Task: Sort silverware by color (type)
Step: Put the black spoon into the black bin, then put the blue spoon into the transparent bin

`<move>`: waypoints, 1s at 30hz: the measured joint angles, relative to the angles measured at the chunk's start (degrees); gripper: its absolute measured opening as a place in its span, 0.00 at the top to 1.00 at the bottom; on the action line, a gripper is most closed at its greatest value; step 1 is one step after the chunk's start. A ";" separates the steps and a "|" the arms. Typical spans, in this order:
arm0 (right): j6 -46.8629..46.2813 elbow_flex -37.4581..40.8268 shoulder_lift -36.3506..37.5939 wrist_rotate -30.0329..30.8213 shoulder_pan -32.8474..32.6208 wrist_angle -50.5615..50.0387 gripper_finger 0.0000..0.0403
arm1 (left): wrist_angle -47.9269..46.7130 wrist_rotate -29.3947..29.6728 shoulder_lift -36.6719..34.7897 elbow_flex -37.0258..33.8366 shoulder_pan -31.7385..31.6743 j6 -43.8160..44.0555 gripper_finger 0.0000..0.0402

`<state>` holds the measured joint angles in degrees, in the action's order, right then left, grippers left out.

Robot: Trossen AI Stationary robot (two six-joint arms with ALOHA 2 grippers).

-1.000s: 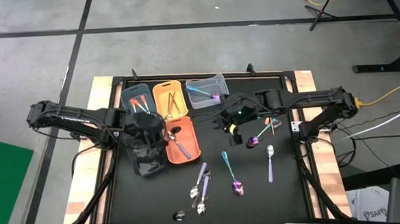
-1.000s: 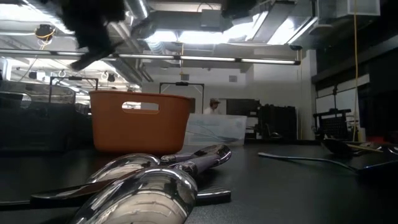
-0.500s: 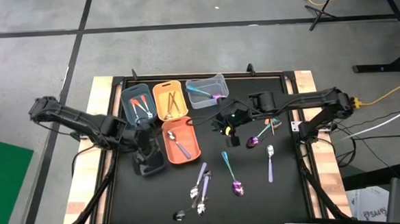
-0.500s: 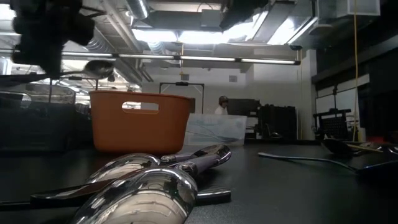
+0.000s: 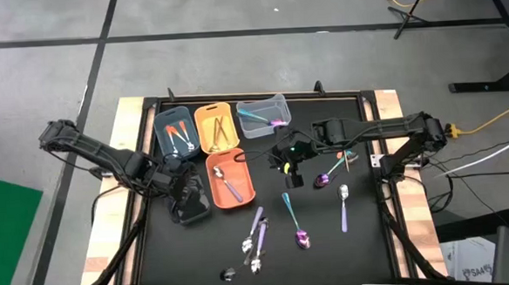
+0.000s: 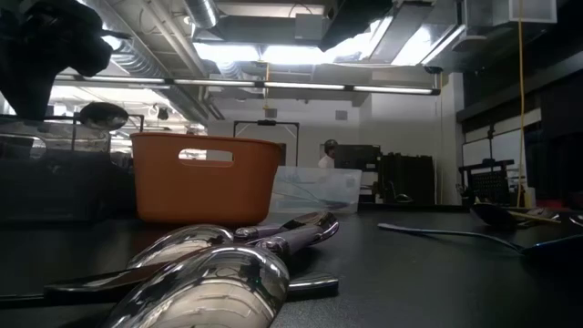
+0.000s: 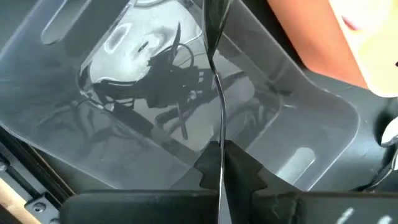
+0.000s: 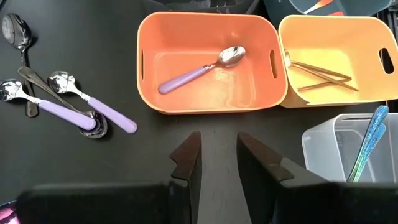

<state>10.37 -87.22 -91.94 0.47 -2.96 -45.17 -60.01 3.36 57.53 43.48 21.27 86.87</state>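
Spoon bowls (image 8: pixel 231 55) are seen as polished metal; lilac handles (image 8: pixel 181 79) matt; orange bin (image 8: pixel 211 101) smooth plastic; clear bin (image 7: pixel 186 112) glossy.

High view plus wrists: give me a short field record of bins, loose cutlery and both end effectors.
left end effector: shut on a thin black utensil, above the clear dark bin
right end effector: open, empty, facing the orange bin
orange bin contents: one lilac-handled spoon
yellow bin: gold pieces
loose cutlery: lilac-handled spoons on the black mat
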 joint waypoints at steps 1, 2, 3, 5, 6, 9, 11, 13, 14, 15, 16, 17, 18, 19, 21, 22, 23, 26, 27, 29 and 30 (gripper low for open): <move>0.00 0.00 -0.02 0.02 0.00 -0.03 0.78 | -0.02 -0.01 0.23 0.00 0.20 0.02 1.00; -0.01 0.00 -0.02 0.00 0.00 -0.01 0.78 | -0.02 -0.02 0.41 0.00 0.31 0.02 1.00; -0.02 0.00 -0.02 0.00 0.00 0.01 0.78 | -0.02 -0.04 0.64 0.00 0.32 0.02 1.00; -0.02 0.00 -0.02 0.00 -0.02 -0.02 0.78 | -0.02 -0.03 1.24 0.00 0.32 0.02 1.00; -0.01 0.00 -0.02 0.00 -0.02 -0.02 0.78 | -0.01 -0.03 1.60 0.00 0.32 0.00 1.00; -0.02 0.00 -0.02 0.00 -0.02 -0.07 0.78 | -0.02 -0.03 2.94 0.00 0.30 -0.31 1.00; -0.01 0.00 -0.02 -0.03 -0.02 -0.19 0.78 | -0.02 -0.03 3.76 0.00 0.30 -0.36 0.99; 0.00 0.00 -0.02 -0.03 -0.02 -0.17 0.78 | -0.01 -0.05 4.45 0.00 0.30 -0.38 0.97; -0.02 0.00 -0.01 -0.03 -0.02 -0.17 0.78 | 0.00 -0.04 4.71 0.00 0.30 -0.37 0.95; -0.02 0.00 -0.02 -0.03 -0.02 -0.17 0.78 | 0.00 -0.13 4.91 0.00 0.30 -0.37 0.94; -0.02 0.00 -0.02 -0.03 -0.02 -0.18 0.78 | 0.00 -0.53 5.04 0.00 0.30 -0.37 0.93; -0.01 0.00 -0.01 -0.03 -0.02 -0.17 0.78 | -0.02 -0.98 5.14 0.00 0.30 -0.39 0.92; -0.02 0.00 -0.02 -0.03 -0.02 -0.17 0.78 | 0.00 -1.37 5.16 0.00 0.30 -0.39 0.91; -0.02 0.00 -0.02 -0.03 -0.02 -0.18 0.78 | 0.00 -1.49 5.14 0.00 0.30 -0.39 0.90; 0.00 0.00 -0.02 -0.03 -0.02 -0.19 0.78 | 0.00 -1.54 5.14 0.00 0.30 -0.36 0.88; -0.02 0.00 -0.01 -0.03 -0.02 -0.20 0.78 | 0.00 -1.54 5.14 0.00 0.30 -0.35 0.88; 0.00 0.00 -0.02 -0.03 -0.02 -0.21 0.78 | 0.00 -1.54 5.14 0.00 0.30 -0.35 0.87; 0.00 0.00 -0.02 -0.03 -0.02 -0.81 0.78 | 0.02 -1.52 5.14 0.00 0.30 -0.35 0.85; 0.00 0.00 -0.02 -0.05 -0.02 -1.23 0.78 | 0.02 -1.52 5.14 0.00 0.30 -0.33 0.85; 0.00 0.00 -0.02 -0.05 -0.02 -2.62 0.78 | 0.02 -1.52 5.14 0.00 0.30 -0.34 0.84; 0.00 0.00 -0.02 -0.05 -0.02 -3.21 0.78 | 0.03 -1.52 5.14 0.00 0.30 -0.33 0.84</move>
<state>10.37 -87.22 -91.96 0.43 -2.98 -48.38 -59.98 1.85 62.67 43.48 21.56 86.54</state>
